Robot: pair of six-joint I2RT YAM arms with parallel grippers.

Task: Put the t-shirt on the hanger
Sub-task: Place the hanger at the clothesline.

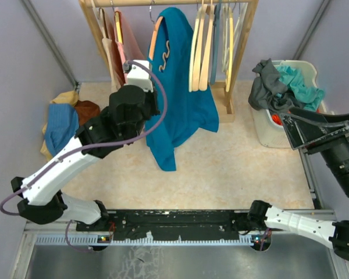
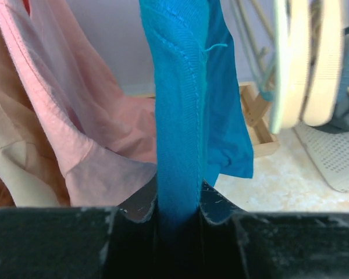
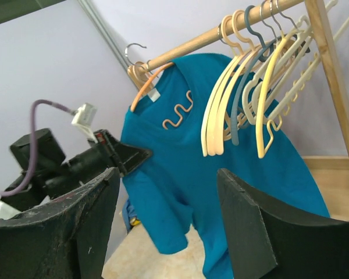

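The deep teal-blue t-shirt hangs from the rack, draped over the orange-tan hanger, whose wavy lower bar shows through the neck opening. My left gripper is at the shirt's left edge, shut on a fold of the t-shirt that runs up between its jaws. My right gripper stands open at the far right, apart from the cloth. From there it looks at the t-shirt, the hanger and the left gripper. Nothing sits between the right gripper fingers.
The wooden rack also carries several cream hangers right of the shirt and pink and tan garments to its left. A white basket with grey and turquoise clothes stands at right. A clothes pile lies at left.
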